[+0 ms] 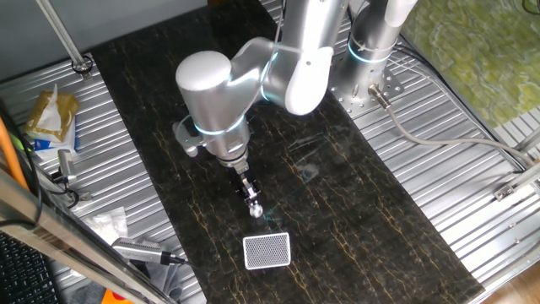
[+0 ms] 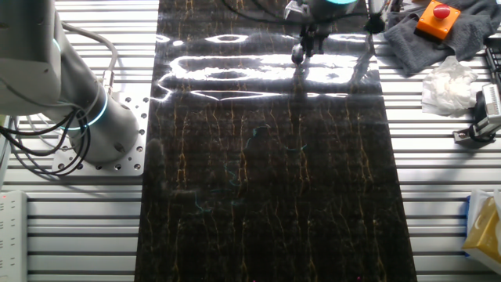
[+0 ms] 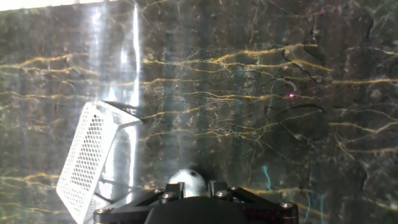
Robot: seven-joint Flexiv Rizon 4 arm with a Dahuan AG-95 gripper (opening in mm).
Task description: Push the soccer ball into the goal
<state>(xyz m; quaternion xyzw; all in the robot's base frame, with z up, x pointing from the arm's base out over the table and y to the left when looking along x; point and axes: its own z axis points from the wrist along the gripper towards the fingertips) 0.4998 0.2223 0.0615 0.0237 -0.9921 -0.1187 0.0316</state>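
The soccer ball (image 1: 257, 212) is a tiny white ball on the dark marble-patterned mat, just short of the goal (image 1: 267, 251), a small white-framed box with grey mesh. My gripper (image 1: 251, 201) points down right behind the ball, its fingers slightly apart, touching or nearly touching the ball. In the hand view the ball (image 3: 186, 181) sits right in front of my gripper (image 3: 194, 191), and the goal (image 3: 90, 158) stands to the left, its open side facing the ball. In the other fixed view my gripper (image 2: 300, 52) is at the far edge of the mat and the goal is out of view.
The mat (image 1: 337, 203) lies on a ribbed metal table (image 1: 472, 211). The arm's base (image 1: 371, 51) is at the back. Packets and tools (image 1: 51, 118) lie on the left. A grey cloth with an orange button box (image 2: 434, 19) and cables lie beside the mat.
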